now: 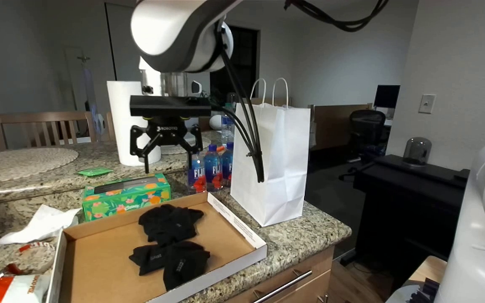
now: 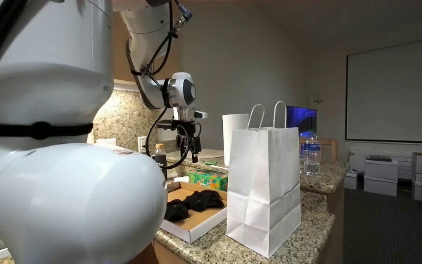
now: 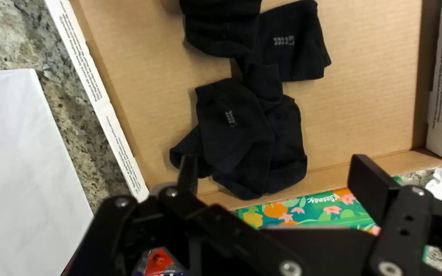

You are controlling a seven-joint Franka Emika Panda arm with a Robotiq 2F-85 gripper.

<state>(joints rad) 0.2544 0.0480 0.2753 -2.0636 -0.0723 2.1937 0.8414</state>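
My gripper (image 1: 168,167) hangs in the air above the back of a shallow cardboard tray, with its fingers wide apart and nothing between them. In the wrist view its fingertips (image 3: 370,184) frame the tray's edge and a green floral Kleenex box (image 3: 317,209) from above. Inside the tray (image 1: 99,256) lie two bunched black sock-like cloths with small grey lettering. The farther cloth (image 1: 171,223) is nearest to the gripper. The nearer cloth (image 1: 185,261) touches it. Both cloths also show in the other views, partly overlapping.
A tall white paper bag (image 1: 270,164) with handles stands beside the tray. Several Fiji bottles (image 1: 213,168) and a paper towel roll (image 1: 126,126) are behind. Crumpled tissue (image 1: 42,225) and a red-white packet (image 1: 13,288) lie on the granite counter (image 1: 322,225).
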